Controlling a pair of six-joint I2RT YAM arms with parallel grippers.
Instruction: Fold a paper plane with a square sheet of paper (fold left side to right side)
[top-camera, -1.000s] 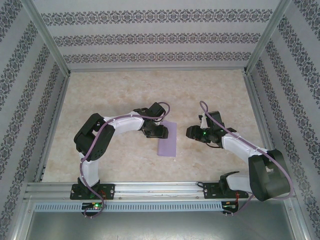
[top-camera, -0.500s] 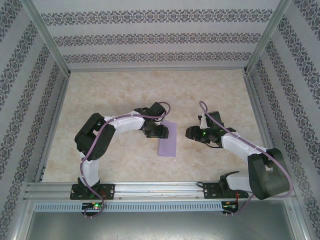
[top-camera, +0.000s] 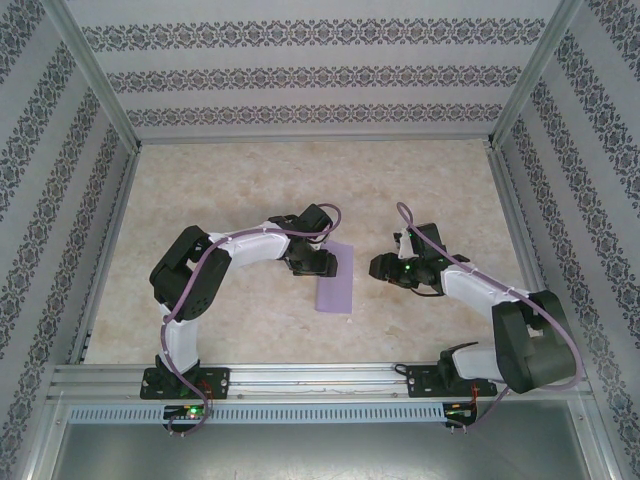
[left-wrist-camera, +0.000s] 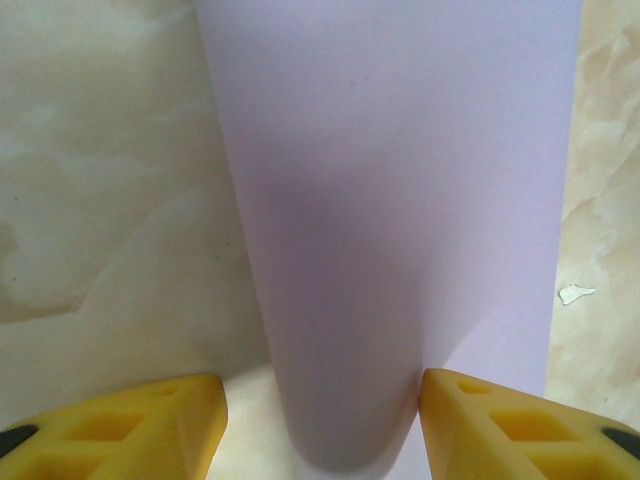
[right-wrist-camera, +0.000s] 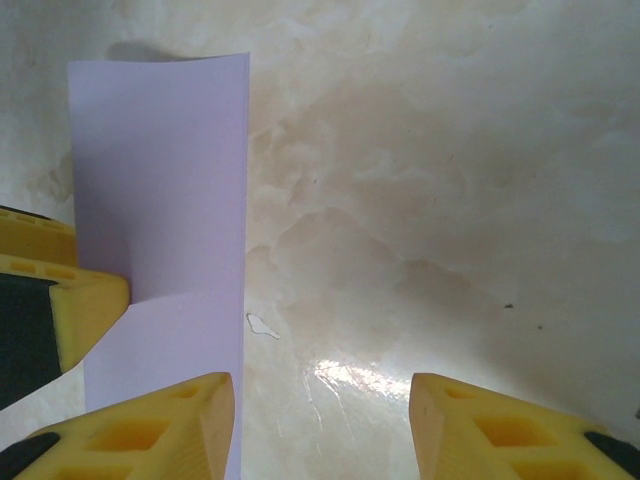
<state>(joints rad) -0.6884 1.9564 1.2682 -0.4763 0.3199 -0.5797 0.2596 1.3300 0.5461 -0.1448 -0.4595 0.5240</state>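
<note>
Square sheet of paper (top-camera: 336, 285), doubled left over right, lies mid-tabletop (top-camera: 250, 190); its left bend is seen rounded and uncreased. The left tool (left-wrist-camera: 320, 430), fingers apart, straddles that bend. The right tool (right-wrist-camera: 322, 420), likewise apart, is held near the right edge. The bend is best pressed flat while the edges are kept aligned.

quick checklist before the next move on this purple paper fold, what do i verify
1. Lavender-purple square sheet of paper doubled over into a narrow strip: ok.
2. Fold pressed flat: not ok, it bulges rounded in the left wrist view.
3. Left gripper open, fingers either side of the fold: ok.
4. Right gripper open, over bare marbled table beside the paper: ok.
5. Free edges lined up: cannot tell.
</note>
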